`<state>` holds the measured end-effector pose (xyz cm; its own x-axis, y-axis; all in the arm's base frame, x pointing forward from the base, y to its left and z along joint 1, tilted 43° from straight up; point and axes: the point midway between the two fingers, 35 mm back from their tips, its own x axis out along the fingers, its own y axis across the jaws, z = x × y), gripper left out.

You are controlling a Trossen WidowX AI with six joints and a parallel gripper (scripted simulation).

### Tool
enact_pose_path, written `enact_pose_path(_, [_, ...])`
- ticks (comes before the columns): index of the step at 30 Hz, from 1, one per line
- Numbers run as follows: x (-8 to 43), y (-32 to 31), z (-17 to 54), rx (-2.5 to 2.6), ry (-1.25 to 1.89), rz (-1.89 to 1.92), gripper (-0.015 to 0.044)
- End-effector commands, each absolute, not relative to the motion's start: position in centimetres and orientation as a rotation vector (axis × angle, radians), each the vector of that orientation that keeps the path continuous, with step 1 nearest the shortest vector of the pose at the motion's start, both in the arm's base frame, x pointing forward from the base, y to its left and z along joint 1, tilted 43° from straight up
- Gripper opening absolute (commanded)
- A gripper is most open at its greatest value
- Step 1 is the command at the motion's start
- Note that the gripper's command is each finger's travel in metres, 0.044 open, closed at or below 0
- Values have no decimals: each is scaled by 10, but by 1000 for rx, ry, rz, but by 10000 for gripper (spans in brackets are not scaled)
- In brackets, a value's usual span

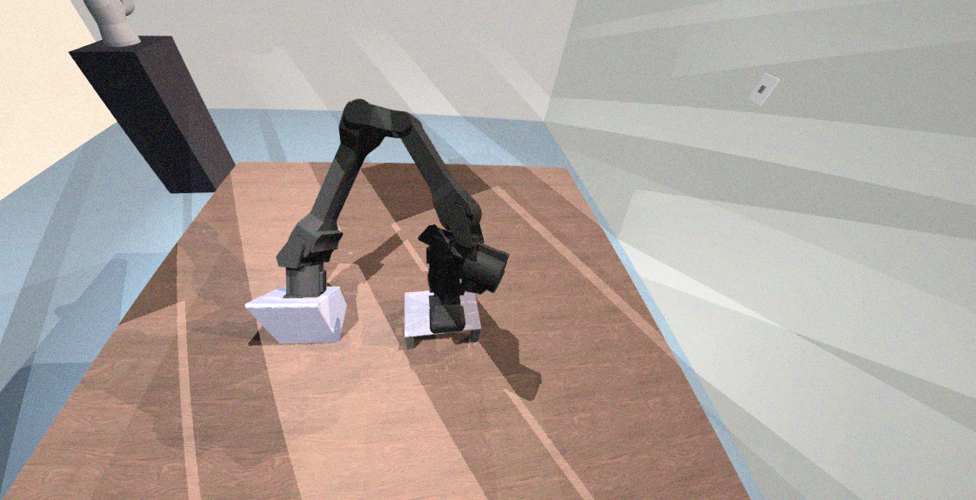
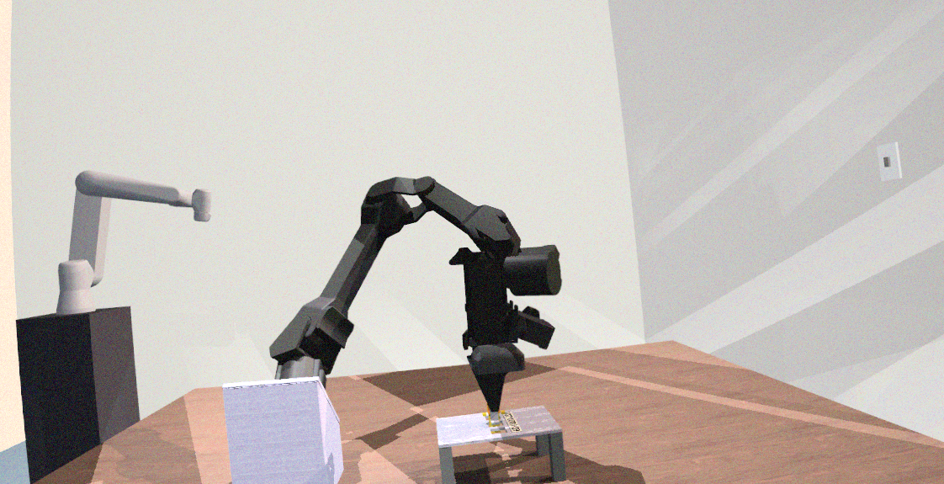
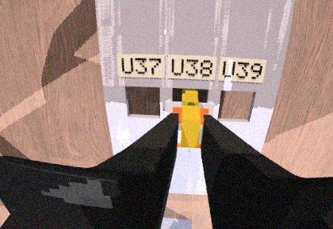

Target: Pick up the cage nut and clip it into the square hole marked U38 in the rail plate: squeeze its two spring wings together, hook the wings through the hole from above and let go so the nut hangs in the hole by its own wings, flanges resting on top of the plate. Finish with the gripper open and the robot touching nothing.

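Near the worktop's (image 1: 355, 442) (image 2: 627, 401) middle, the end effector (image 1: 447, 325) (image 2: 493, 410) (image 3: 189, 122) is clamped on the cage nut (image 2: 489, 412) (image 3: 190, 127) over hole U38 (image 3: 178, 93) — released before both wings hook through, it could spring out crooked.

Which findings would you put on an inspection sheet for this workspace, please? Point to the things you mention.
Surface: brown wood-grain table (image 1: 368, 428) (image 2: 660, 401), streaked with light and shadow.
Rail plate (image 1: 417, 312) (image 2: 455, 428) (image 3: 143, 26): raised on grey legs; labels U37, U38, U39 beside square holes.
Cage nut (image 3: 190, 125): yellow and orange, at the U38 hole; seating cannot be confirmed.
Clutter: nothing seen.
End effector (image 2: 494, 409) (image 3: 189, 122): shut on the cage nut.
Cables: nothing seen.
Surroundings: second, pale arm (image 1: 109, 18) (image 2: 129, 188) on a black pedestal (image 1: 153, 49) (image 2: 115, 321); wall plate (image 1: 769, 81) (image 2: 888, 150).
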<state>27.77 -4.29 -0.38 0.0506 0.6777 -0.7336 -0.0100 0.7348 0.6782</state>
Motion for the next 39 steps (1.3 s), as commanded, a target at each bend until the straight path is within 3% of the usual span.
enact_pose_path(1, [280,-45,-3,584,1433,570,32])
enact_pose_path(39, [280,-45,-5,558,1441,542,32])
